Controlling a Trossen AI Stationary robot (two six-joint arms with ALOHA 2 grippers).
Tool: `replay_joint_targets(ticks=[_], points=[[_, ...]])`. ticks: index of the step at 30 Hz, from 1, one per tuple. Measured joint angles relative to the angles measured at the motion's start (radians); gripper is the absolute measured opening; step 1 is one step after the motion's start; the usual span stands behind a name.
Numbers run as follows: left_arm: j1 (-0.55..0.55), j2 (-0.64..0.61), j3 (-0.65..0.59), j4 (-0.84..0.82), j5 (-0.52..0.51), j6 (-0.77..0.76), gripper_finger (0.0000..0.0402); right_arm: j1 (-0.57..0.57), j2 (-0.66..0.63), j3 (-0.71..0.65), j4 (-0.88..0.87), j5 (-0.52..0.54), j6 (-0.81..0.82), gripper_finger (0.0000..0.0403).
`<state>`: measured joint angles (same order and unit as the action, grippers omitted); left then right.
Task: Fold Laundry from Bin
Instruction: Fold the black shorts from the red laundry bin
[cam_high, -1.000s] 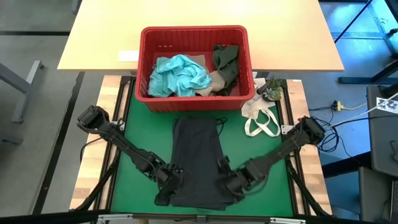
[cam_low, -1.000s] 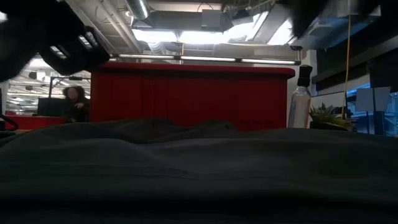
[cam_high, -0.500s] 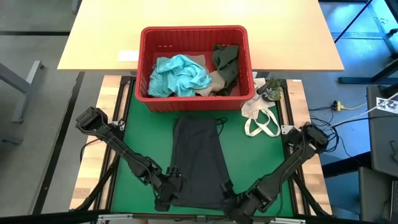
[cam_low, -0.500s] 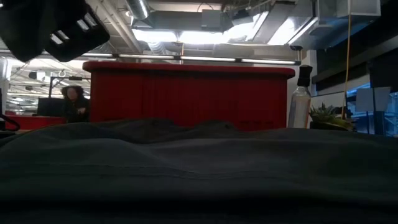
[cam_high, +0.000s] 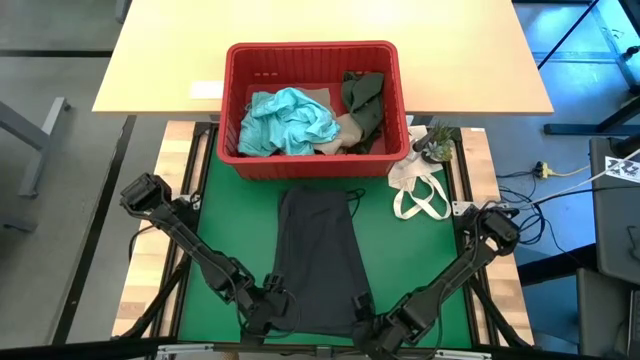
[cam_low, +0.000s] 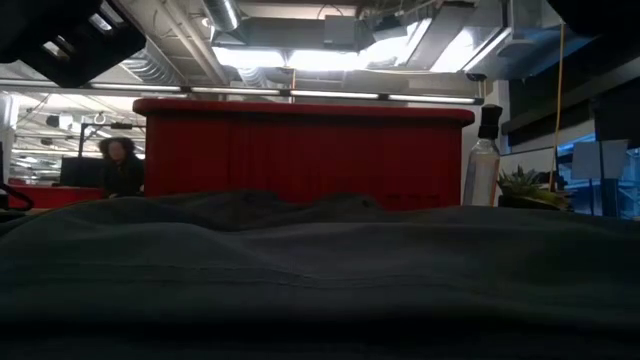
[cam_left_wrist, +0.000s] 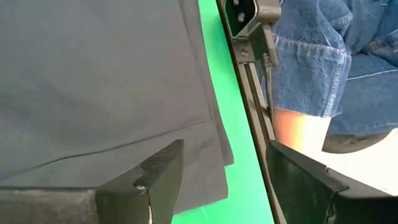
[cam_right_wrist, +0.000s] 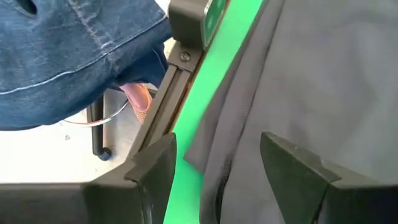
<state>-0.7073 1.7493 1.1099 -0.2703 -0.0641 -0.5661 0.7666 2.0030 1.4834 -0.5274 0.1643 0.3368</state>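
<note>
— Where do the jaws stand?

— Both sets are partly open and hold nothing. The left gripper (cam_high: 268, 310) sits at the near left corner of the dark grey garment (cam_high: 318, 262), its fingers (cam_left_wrist: 163, 177) parted over the cloth's hem. The right gripper (cam_high: 372, 322) is at the near right corner, fingers (cam_right_wrist: 155, 171) likewise apart above the cloth's edge.

— And the garment itself?

— Laid out lengthwise on the green mat (cam_high: 228, 218), narrower toward the bin (cam_high: 314, 52), wider toward the near edge, mostly smooth with shallow wrinkles. Its near hem shows layered edges on both sides.

— The rest of the laundry?

— In the red bin, which straddles the mat's far edge and the wooden table (cam_high: 170, 60): a crumpled teal garment (cam_high: 288, 120) on the left, an olive one (cam_high: 364, 98) at right, a beige one (cam_high: 345, 130) between them.

— Room to move?

— Bare mat flanks the dark garment on both sides. A white bag (cam_high: 418, 188) and a small plant (cam_high: 436, 142) lie at the right, beside the bin. A person in jeans (cam_right_wrist: 68, 50) sits just past the near frame rail (cam_left_wrist: 252, 81).
</note>
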Motion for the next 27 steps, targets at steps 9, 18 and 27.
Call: replay_joint_targets(ticks=[9, 18, 27], points=[[0.0, 0.0, 0.0, -0.005, -0.007, 0.003, 0.022, 0.014, 0.068, -0.001, -0.001, -0.024, 0.0, 0.0234], [0.0, 0.001, 0.0, -0.005, -0.019, 0.053, 0.022, 0.012, 0.11, -0.001, -0.002, 0.02, 0.0, 0.0234], [-0.011, 0.001, 0.0, -0.005, -0.025, 0.074, 0.022, 0.012, 0.139, 0.005, -0.027, 0.018, 0.002, 0.0234]])
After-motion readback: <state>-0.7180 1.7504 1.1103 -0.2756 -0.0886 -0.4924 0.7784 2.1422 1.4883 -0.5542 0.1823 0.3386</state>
